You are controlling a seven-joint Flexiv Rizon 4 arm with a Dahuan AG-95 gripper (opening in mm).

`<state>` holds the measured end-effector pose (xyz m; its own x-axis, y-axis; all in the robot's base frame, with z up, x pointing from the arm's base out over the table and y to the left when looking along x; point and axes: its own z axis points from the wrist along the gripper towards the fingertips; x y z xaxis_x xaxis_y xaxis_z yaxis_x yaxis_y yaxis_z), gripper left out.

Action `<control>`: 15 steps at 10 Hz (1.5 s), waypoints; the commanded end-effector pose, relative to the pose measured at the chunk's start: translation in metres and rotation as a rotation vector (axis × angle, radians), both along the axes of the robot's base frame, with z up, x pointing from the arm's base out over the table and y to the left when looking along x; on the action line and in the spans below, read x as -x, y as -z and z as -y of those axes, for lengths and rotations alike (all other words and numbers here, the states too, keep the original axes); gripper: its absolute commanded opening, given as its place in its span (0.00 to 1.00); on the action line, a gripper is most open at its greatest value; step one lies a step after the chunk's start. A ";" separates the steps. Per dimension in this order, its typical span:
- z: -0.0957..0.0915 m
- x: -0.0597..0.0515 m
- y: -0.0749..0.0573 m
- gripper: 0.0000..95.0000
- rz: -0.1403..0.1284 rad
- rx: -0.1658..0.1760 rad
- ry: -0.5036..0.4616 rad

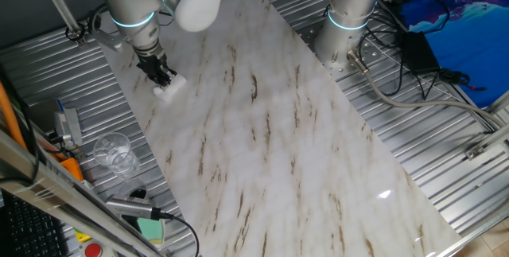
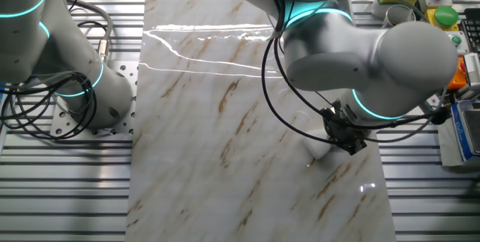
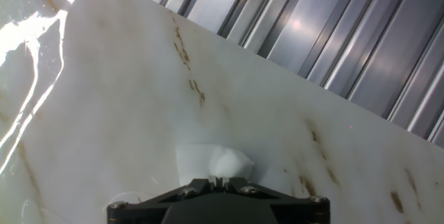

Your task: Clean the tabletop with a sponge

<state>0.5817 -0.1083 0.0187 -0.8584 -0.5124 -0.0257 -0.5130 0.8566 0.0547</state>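
You had the gripper (image 1: 162, 79) clamped on the sponge (image 1: 170, 88), pressed onto the tabletop (image 1: 270, 130) near one end, close to the long edge beside the ribbed metal surface (image 3: 333, 37). In the hand view the sponge (image 3: 215, 163) bulged out just ahead of the fingers, touching the slab. To wipe well, you probably needed steady downward pressure, the sponge flat, and long overlapping strokes along the slab. Staying inside that near edge mattered, since the sponge could snag on the ribs. Most of the slab looked yet to cover.
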 end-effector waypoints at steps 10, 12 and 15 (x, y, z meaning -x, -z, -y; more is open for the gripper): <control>-0.019 0.013 0.002 0.00 -0.014 0.010 0.056; -0.025 0.018 0.001 0.00 -0.016 0.011 0.069; -0.038 0.030 0.002 0.00 -0.014 0.011 0.092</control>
